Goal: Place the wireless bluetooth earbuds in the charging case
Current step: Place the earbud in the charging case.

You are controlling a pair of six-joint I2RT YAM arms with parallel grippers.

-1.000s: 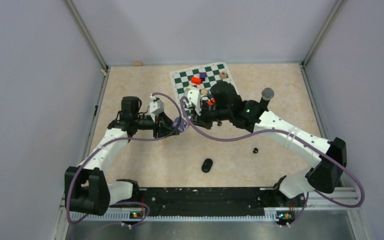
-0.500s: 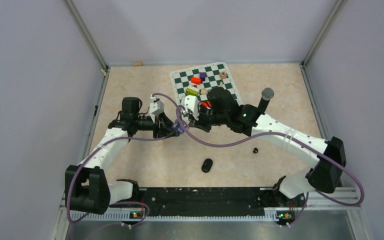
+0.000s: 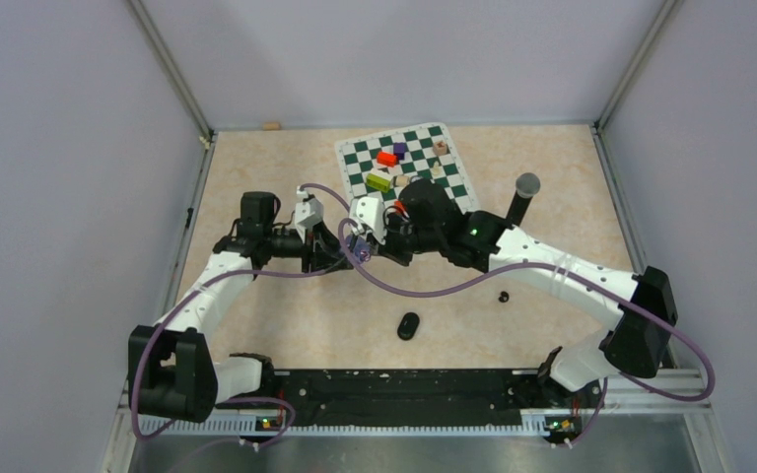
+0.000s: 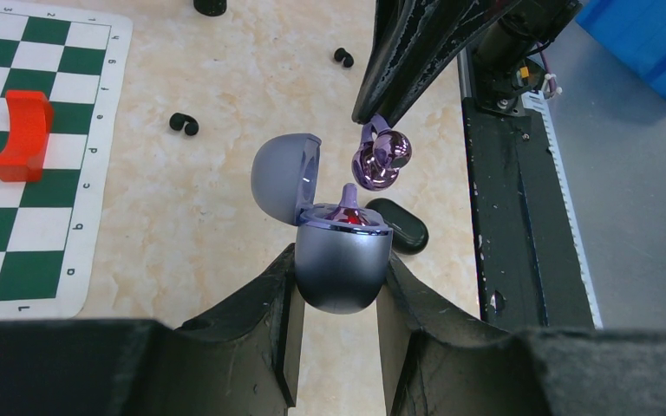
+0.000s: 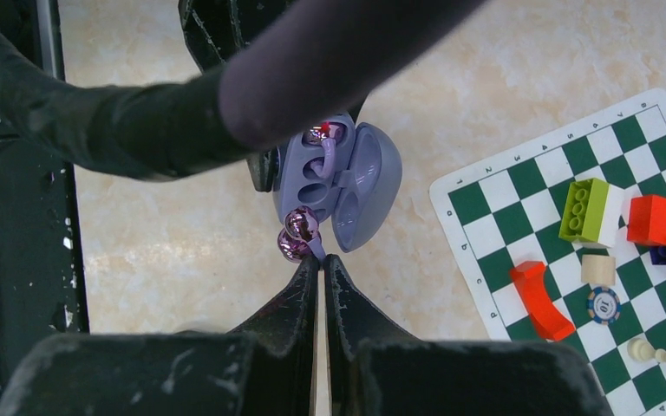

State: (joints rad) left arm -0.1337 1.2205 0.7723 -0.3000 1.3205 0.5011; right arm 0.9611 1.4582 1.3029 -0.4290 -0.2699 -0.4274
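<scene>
Pale purple earbud (image 5: 299, 236) pinched in my right hand (image 5: 319, 262), fingers nearly closed, just beside the open charging case (image 4: 343, 264), which my left hand (image 4: 339, 274) clamps above the tabletop (image 4: 182, 217). With the seated earbud (image 4: 347, 206) in place, I should align over the empty well (image 5: 316, 191), lower gently, then release.

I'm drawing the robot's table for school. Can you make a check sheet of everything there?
Surface: beige table, chessboard mat.
Job's things: purple charging case open, one purple earbud seated inside, second purple earbud by its opening, not in; one black earbud and another loose on the table.
Clutter: closed black case, red arch block, poker chip.
Grippers: left gripper shut on the case; right gripper pinching the second earbud.
Cables: purple cable looping over the table.
Surroundings: grey walls, blue bin.
</scene>
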